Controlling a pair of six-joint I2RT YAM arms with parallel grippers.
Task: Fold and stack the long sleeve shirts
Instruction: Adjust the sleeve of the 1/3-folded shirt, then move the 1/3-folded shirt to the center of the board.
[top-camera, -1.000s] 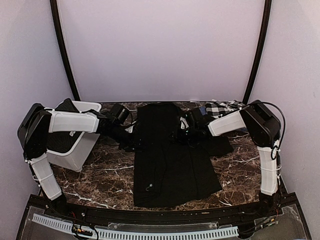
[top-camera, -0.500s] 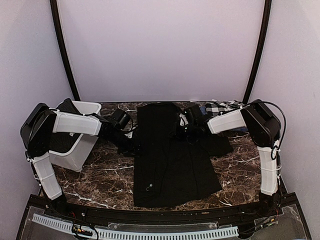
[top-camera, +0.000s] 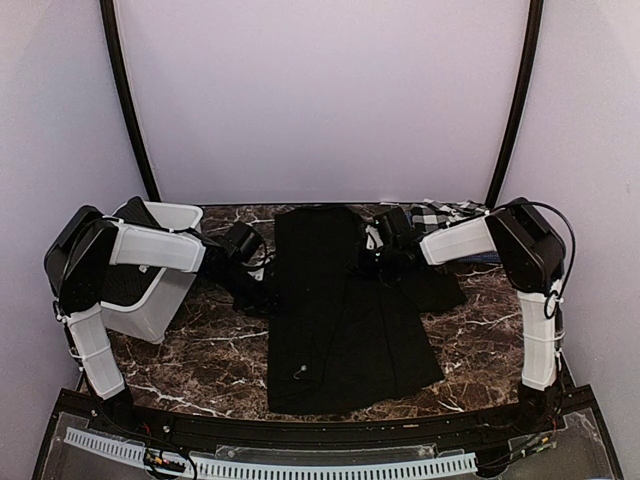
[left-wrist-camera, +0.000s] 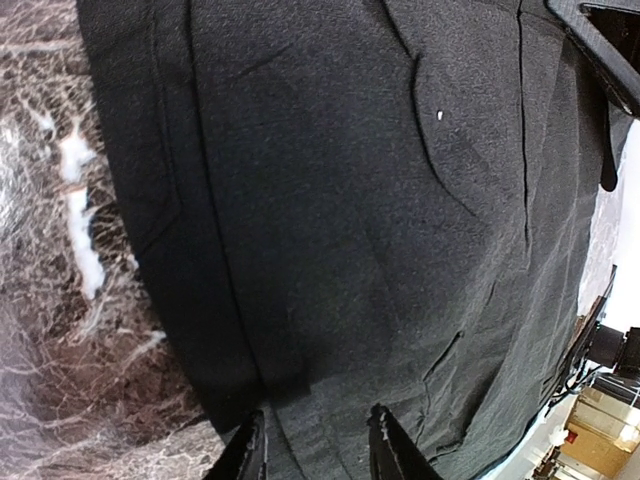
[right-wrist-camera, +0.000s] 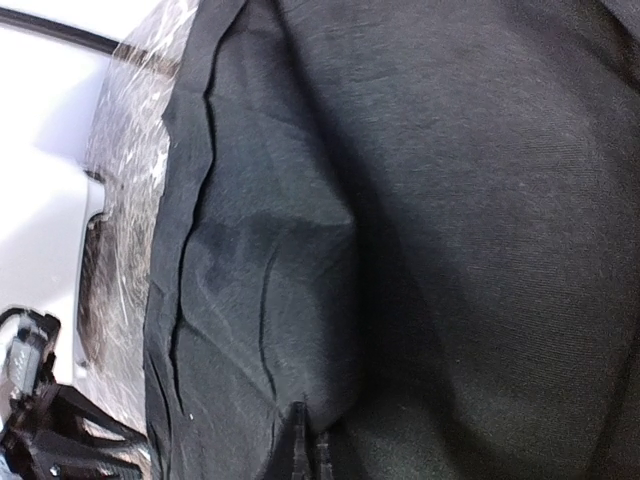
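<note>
Early yet: black shirt (top-camera: 330, 330) spread mid-frame, folding unfinished; right tool (right-wrist-camera: 308, 445) clenched on its cloth, left tool (left-wrist-camera: 315, 445) parted, empty; checked shirt (top-camera: 435, 217) folded, upper right.

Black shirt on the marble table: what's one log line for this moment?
plain black cloth long sleeve shirt: lying on brown marble table | right gripper: shut on shirt fold | left gripper: open at shirt's edge
</note>
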